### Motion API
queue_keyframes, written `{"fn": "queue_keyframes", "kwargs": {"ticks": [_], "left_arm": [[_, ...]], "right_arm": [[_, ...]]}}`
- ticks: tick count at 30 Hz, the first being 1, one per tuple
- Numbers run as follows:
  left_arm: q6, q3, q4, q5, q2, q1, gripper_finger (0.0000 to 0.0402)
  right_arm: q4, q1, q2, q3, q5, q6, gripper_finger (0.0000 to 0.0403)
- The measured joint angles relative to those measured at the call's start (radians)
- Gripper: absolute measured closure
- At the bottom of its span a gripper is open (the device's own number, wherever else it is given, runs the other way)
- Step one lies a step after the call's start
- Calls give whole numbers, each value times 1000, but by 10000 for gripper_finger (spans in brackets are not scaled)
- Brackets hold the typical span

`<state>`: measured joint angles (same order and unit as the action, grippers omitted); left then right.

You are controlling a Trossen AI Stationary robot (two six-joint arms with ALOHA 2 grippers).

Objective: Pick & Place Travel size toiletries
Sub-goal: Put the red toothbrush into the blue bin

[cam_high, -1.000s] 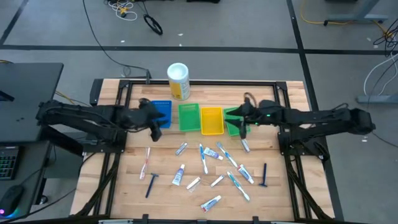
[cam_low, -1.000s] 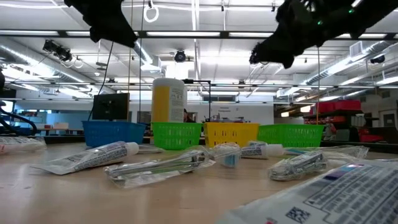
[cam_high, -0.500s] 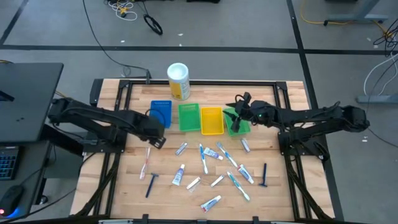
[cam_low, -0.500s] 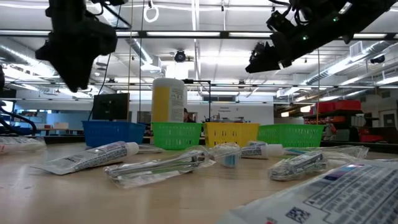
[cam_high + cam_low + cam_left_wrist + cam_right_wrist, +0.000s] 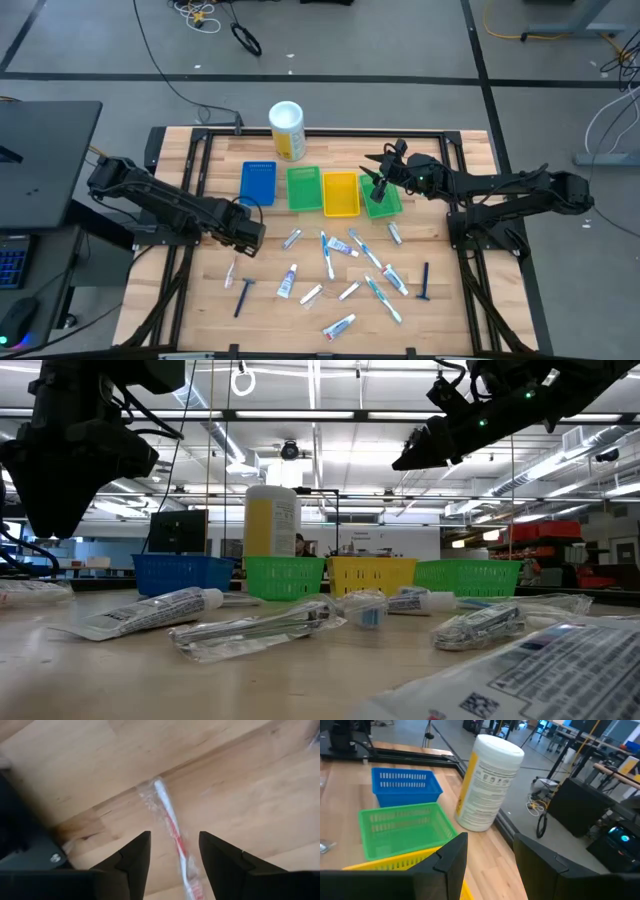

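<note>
The travel size toiletries (image 5: 335, 258) lie scattered flat on the wooden table: small tubes, wrapped toothbrushes and dark razors. My left gripper (image 5: 243, 233) points straight down over a wrapped red-and-white toothbrush (image 5: 169, 820) at the table's left. Its open fingers stand on either side of the brush without touching it; only the brush's near end (image 5: 230, 272) shows from above. My right gripper (image 5: 375, 175) hangs open and empty above the right-hand green bin (image 5: 388, 203). In the low view both grippers, the left gripper (image 5: 58, 525) and the right gripper (image 5: 410, 458), hang clear of the table.
A row of bins stands at the back: blue bin (image 5: 257, 183), green bin (image 5: 303, 189), yellow bin (image 5: 340, 193) and the second green one. A tall white-and-yellow canister (image 5: 287, 130) stands behind them. A dark razor (image 5: 243, 292) lies near the left gripper.
My left gripper has come away from the blue bin toward the table's near edge and down, tipping and rolling until it points straight down over the red-and-white toothbrush. My right gripper has rolled a little above the right-hand green bin. No toiletry has moved.
</note>
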<state>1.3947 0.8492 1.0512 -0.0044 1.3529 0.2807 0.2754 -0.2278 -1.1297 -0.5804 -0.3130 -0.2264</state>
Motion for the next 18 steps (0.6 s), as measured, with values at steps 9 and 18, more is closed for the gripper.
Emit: {"fn": "queue_keyframes", "kwargs": {"ticks": [9,18], "left_arm": [[38,-126,-189,34,0,28,198],[69,-256,-329,34,0,27,214]], "right_arm": [[3,-20,0,0,17,0,232],[6,-20,0,0,87,0,232]]}}
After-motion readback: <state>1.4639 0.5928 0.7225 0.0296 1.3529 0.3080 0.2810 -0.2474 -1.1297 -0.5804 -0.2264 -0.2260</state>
